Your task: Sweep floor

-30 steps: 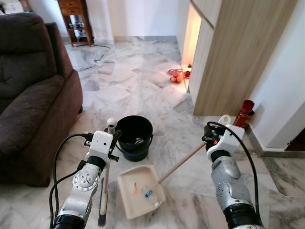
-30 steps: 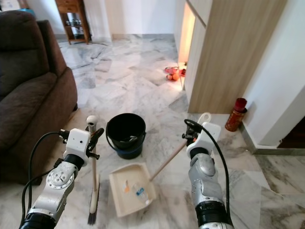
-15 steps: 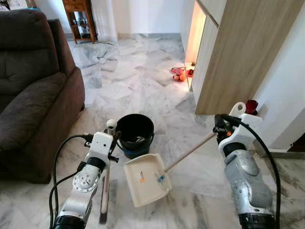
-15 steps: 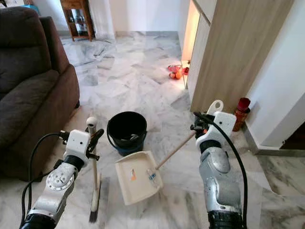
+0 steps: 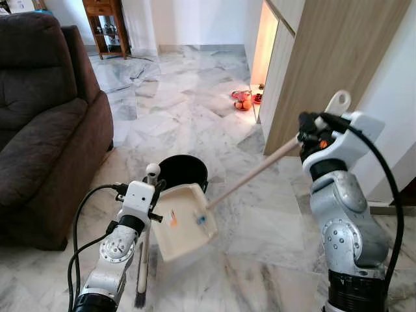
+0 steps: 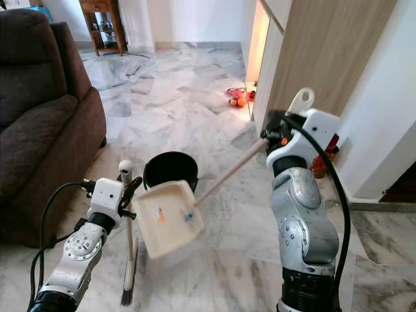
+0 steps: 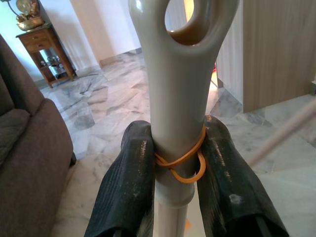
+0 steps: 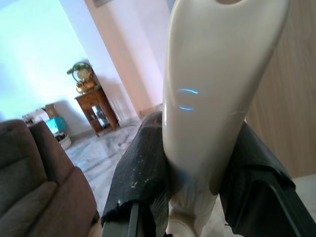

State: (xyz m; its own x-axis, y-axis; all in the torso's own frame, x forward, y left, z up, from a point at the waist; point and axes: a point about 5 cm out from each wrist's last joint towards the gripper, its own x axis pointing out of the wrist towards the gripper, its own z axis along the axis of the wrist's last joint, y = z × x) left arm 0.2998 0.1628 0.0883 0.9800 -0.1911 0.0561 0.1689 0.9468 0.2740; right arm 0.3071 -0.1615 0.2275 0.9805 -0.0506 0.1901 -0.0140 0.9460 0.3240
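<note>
Our right gripper (image 8: 197,163) is clamped on the pale grip end of the dustpan handle (image 5: 260,168), raised high on the right in front of the wooden cabinet (image 5: 325,65). From there the handle runs down and leftward to the dustpan (image 5: 182,220), which hangs off the floor, tilted, its far edge just over the near rim of the black bucket (image 5: 185,170). A few scraps of debris (image 5: 200,220) lie in the tray.

Our left gripper (image 7: 168,168) is closed on the broom (image 5: 142,273) near its top. The broom stands roughly upright, bristles down on the marble floor (image 5: 182,104), just left of the dustpan.

We judge the step in hand to be emptying the sweepings into the bucket. The next move calls for tipping the pan further over the bucket's mouth so the scraps slide in, not onto the floor.
</note>
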